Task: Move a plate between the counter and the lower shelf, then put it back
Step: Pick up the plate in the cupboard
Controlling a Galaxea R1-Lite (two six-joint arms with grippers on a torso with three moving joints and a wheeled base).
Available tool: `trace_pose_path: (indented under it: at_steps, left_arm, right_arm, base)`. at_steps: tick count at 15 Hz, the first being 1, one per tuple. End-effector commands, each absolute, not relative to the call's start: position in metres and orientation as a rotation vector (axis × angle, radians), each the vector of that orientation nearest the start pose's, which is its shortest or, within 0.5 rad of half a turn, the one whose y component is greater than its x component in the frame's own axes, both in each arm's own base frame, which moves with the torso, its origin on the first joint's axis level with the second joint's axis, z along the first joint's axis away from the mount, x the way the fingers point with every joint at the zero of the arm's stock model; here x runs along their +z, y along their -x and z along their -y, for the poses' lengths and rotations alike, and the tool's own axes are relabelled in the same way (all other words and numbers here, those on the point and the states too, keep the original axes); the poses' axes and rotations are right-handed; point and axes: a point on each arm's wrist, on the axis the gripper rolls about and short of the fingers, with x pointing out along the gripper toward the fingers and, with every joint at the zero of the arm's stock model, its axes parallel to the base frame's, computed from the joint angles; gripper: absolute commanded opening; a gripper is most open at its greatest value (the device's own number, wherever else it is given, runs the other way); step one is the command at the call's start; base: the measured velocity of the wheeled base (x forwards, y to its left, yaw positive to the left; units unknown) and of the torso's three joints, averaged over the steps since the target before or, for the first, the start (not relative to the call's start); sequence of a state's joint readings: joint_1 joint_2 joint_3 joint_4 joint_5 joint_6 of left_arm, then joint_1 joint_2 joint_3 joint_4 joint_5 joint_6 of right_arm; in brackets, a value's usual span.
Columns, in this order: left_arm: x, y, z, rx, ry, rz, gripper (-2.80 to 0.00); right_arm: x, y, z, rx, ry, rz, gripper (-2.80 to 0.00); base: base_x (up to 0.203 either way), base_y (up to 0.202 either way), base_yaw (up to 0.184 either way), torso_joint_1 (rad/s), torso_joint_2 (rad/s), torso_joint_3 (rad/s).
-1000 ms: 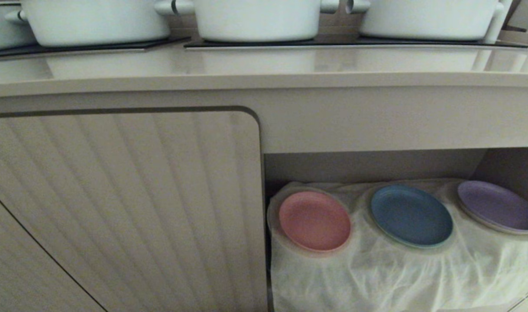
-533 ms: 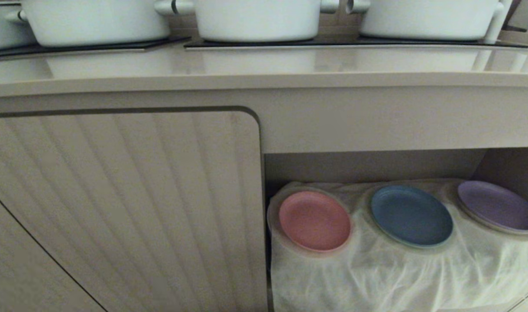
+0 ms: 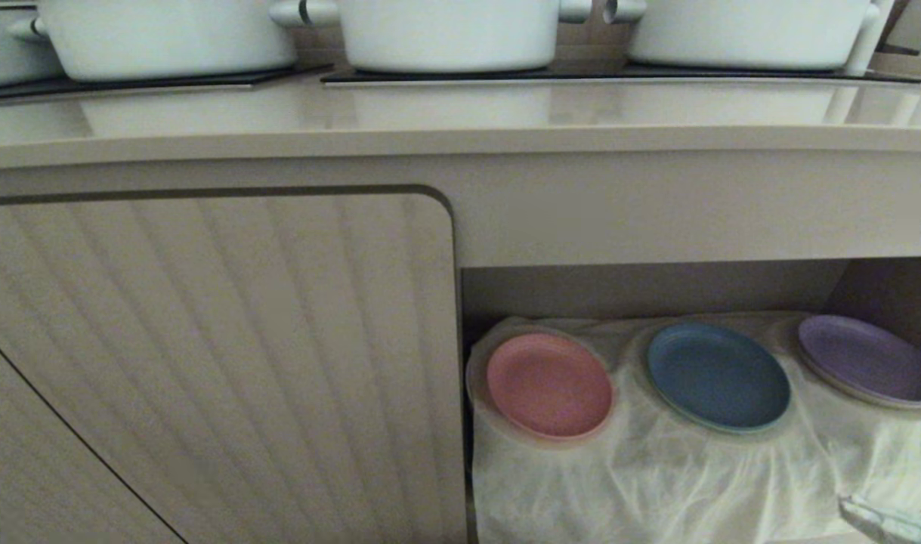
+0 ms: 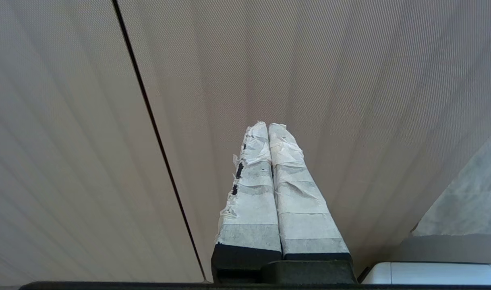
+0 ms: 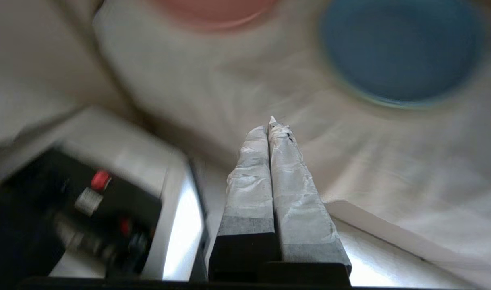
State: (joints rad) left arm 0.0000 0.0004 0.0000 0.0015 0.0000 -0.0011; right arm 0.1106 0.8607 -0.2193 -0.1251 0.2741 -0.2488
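The pink plate (image 3: pixel 548 385) lies at the left end of the lower shelf (image 3: pixel 656 483), on its wrinkled white cloth. Above it runs the beige counter (image 3: pixel 460 113). My right gripper (image 3: pixel 851 508) pokes into the head view's bottom right corner, low in front of the shelf, well to the right of the pink plate. In the right wrist view the right gripper (image 5: pixel 269 125) is shut and empty, with the pink plate (image 5: pixel 217 12) ahead. My left gripper (image 4: pixel 268 125) is shut, empty and faces the ribbed cabinet door (image 4: pixel 330 80).
A blue plate (image 3: pixel 718 375) and a purple plate (image 3: pixel 868 360) lie to the right of the pink one. White pots (image 3: pixel 445 30) stand on black cooktop panels (image 3: pixel 581 74) at the counter's back. The closed door (image 3: pixel 218 363) fills the left. My base (image 5: pixel 100 181) shows beside the right gripper.
The right gripper has moved into the head view's bottom right corner. The plates, pots and left gripper have not moved.
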Motion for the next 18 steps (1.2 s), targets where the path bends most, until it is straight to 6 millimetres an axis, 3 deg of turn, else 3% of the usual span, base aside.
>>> trace_pose_path:
  at_steps: [1, 6, 12, 18]
  left_arm:
    - [0.075, 0.023, 0.0, 0.0, 0.002, -0.002, -2.8]
    - [0.075, 0.023, 0.0, 0.0, 0.002, -0.002, -2.8]
    - [0.075, 0.023, 0.0, 0.0, 0.002, -0.002, -2.8]
    - [0.075, 0.023, 0.0, 0.0, 0.002, -0.002, -2.8]
  right_arm:
    - [0.126, -0.096, -0.018, 0.498, 0.192, -0.573, -2.8]
    - [0.109, -0.122, -0.031, 0.611, 0.209, -0.707, -2.8]
    - [0.084, -0.157, -0.04, 0.612, 0.177, -0.82, -2.8]
    - [0.084, -0.202, -0.056, 0.587, 0.07, -0.845, -2.8]
  base:
    - [0.0, 0.0, 0.0, 0.0, 0.0, 0.0]
    - [0.0, 0.0, 0.0, 0.0, 0.0, 0.0]
    - [0.0, 0.0, 0.0, 0.0, 0.0, 0.0]
    - [0.0, 0.0, 0.0, 0.0, 0.0, 0.0]
